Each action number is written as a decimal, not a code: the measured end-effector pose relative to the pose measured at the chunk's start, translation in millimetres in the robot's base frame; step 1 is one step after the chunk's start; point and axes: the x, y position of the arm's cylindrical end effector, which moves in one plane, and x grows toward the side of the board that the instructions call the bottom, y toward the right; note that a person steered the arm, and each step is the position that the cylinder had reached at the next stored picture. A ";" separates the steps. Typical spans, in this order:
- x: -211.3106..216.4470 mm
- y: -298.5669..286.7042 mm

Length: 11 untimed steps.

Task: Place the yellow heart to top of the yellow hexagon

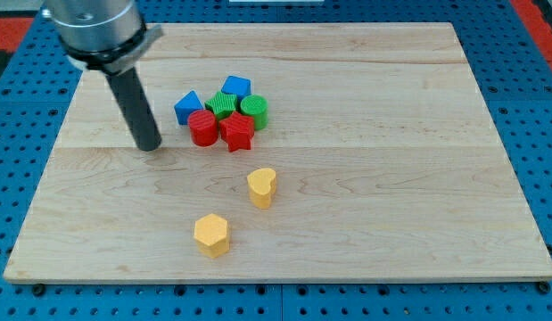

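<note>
The yellow heart point(261, 186) lies on the wooden board point(365, 205) a little below the middle. The yellow hexagon point(211, 234) lies below and to the left of it, a short gap apart. My tip point(149, 145) rests on the board at the view's left, well up and left of both yellow blocks and left of the cluster of other blocks. It touches no block.
A tight cluster sits above the heart: a blue triangular block point(188, 107), a blue block point(236, 87), a green star point(222, 105), a green cylinder point(254, 111), a red cylinder point(203, 127) and a red star point(238, 131).
</note>
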 end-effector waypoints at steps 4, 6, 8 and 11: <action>46.8 182.1; 77.8 203.6; 80.3 138.2; 87.5 54.9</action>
